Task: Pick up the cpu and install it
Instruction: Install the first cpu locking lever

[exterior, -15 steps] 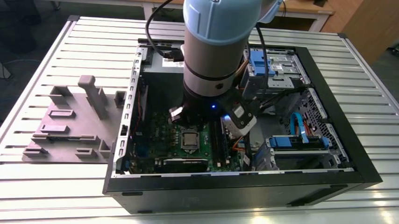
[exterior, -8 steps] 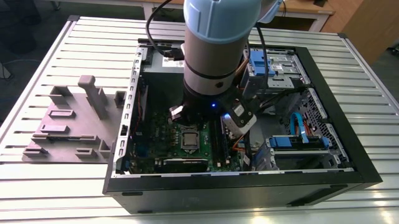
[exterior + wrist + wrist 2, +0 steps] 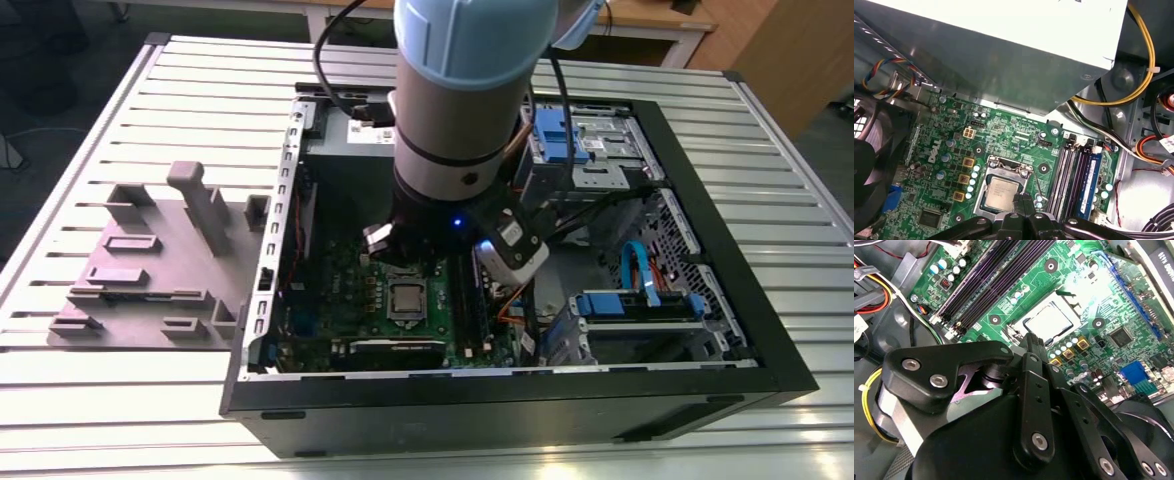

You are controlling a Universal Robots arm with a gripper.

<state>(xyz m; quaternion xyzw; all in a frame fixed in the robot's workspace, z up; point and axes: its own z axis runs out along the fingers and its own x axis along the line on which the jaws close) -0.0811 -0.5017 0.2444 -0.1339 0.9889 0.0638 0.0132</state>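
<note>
Hovering just above the cpu (image 3: 999,192), the gripper (image 3: 1022,200) has its fingers pressed together

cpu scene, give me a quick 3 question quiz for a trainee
1. True or false: the cpu lies in the socket on the green motherboard.
2. In the exterior view, the grey plastic fixture sits on which side of the computer case? A) the view's left B) the view's right
3. What is the gripper nearest to?

Key: 1 true. 2 A. 3 the cpu; the fingertips hang just over its edge, and contact cannot be told.
</note>
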